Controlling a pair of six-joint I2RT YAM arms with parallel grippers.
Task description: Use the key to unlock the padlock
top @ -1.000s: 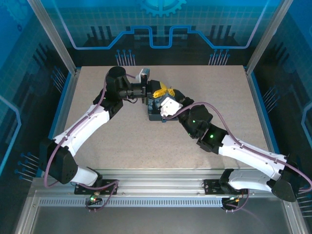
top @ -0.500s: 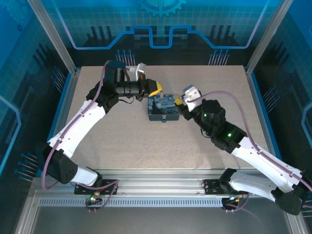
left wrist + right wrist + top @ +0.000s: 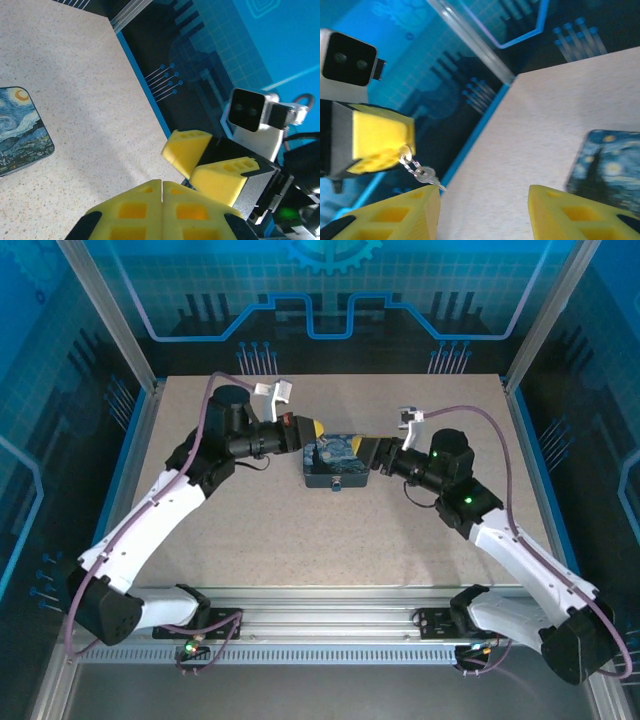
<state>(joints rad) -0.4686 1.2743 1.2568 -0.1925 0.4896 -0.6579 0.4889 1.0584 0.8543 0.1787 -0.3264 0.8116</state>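
Where the speckled table (image 3: 300, 540) lies bare toward its near edge, both arms reach away from their bases and meet over its middle. A small flat case (image 3: 331, 460) with a swirling night-sky print sits there, with a small round metal fitting (image 3: 338, 483) on its near wall. At the case's right edge hangs the right gripper (image 3: 364, 451), its yellow fingers parted to a middling gap with nothing between them. By the case's far left corner the left gripper (image 3: 312, 428) is pinched tight, its fingers meeting. From their tip the key (image 3: 428, 176) dangles in the air on a short ring chain, facing the right gripper. Farthest stands the blue patterned back wall (image 3: 320, 300).
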